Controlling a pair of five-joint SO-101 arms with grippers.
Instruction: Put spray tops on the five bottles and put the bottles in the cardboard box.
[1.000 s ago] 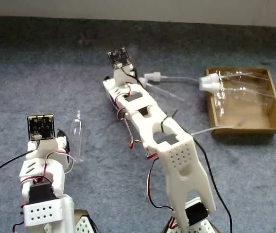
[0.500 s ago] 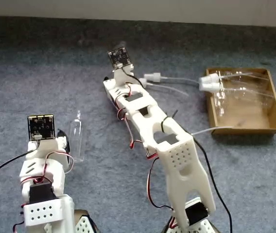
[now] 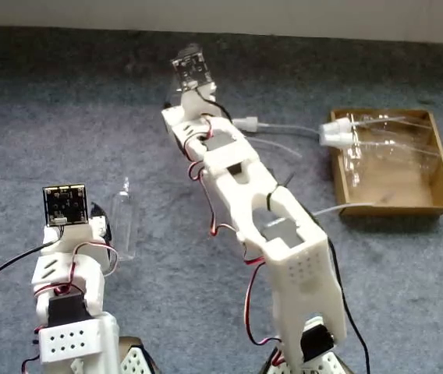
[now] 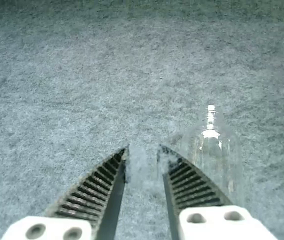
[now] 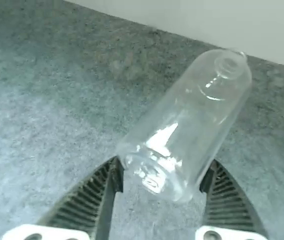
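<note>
**Two arms, two uncapped bottles, and a partly filled box**

On the grey, carpet-like tabletop [image 3: 42,117], the high view shows the left arm [image 3: 73,288] folded close to the near edge. The right arm [image 3: 260,202] is stretched out towards the far side.

The left gripper [image 4: 142,151] hangs low over the tabletop. Its ribbed fingers [image 4: 102,182] are narrowly parted and there is nothing between them. The lying bottle [image 4: 213,150], clear and without a spray top, rests on its side just beside one finger, outside the gap, with its neck pointing away from the arm.

The right gripper [image 5: 162,170] has its fingers spread to the width of the gripped bottle [image 5: 187,130] and closed on either side of its base. This clear bottle tilts away from the wrist. Its open neck has no spray top and points towards the pale wall [image 5: 222,20] at the far edge.

The cardboard box [image 3: 409,209] sits to the right of the extended arm. Clear boxed bottles [image 3: 385,160] lie inside it, though their number cannot be told. A white spray top [image 3: 336,132] on one of them projects over the box's left rim.

A loose spray top [image 3: 245,123] with a long tube lies on the tabletop between the right arm and the box. A thin tube [image 3: 338,208] lies along the box's near corner.
</note>
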